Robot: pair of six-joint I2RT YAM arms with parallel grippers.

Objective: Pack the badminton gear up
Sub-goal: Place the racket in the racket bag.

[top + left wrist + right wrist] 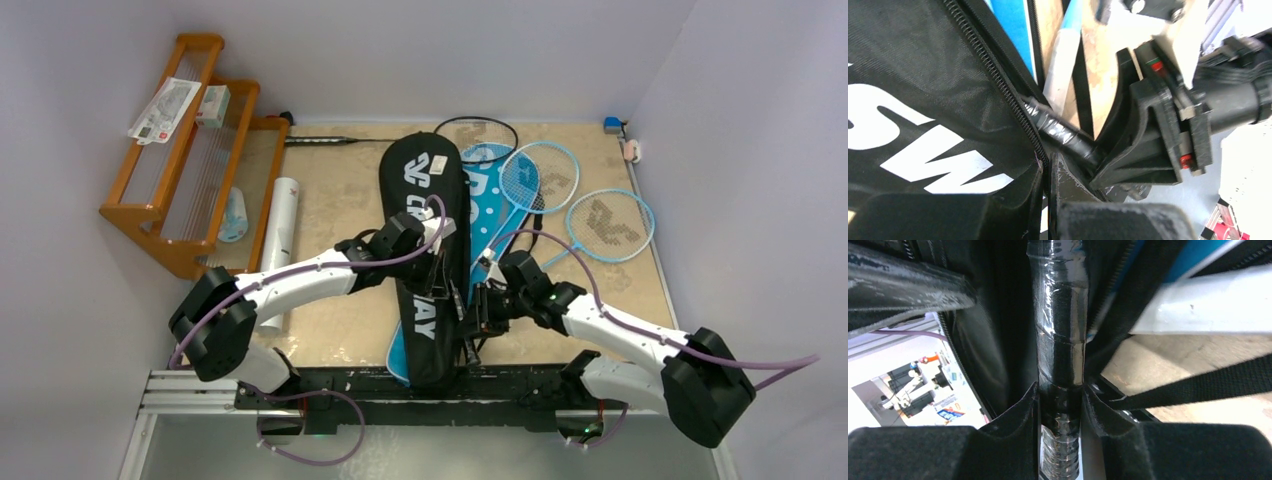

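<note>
The black "CROSSWAY" cover [425, 250] lies lengthwise mid-table on top of the blue "SPORT" cover [490, 200]. My left gripper [445, 268] is shut on the black cover's zipper edge [1013, 115], with the jaws pinching the fabric [1052, 185]. My right gripper [478, 305] is shut on a black racket handle [1060, 365] wrapped in clear film. The handle runs into the cover's open side [1068, 135]; the racket's head is hidden. Two light-blue rackets [545, 175] [610, 225] lie at the right. A black racket head [475, 130] shows behind the covers. A white tube [283, 215] lies at the left.
An orange wooden rack [190, 150] with paper packets stands at the back left. A dark rod [320, 141] lies along the back edge. A black strap [1198, 385] crosses the table beside the handle. Small blue and pink items [620, 135] sit at the back right corner.
</note>
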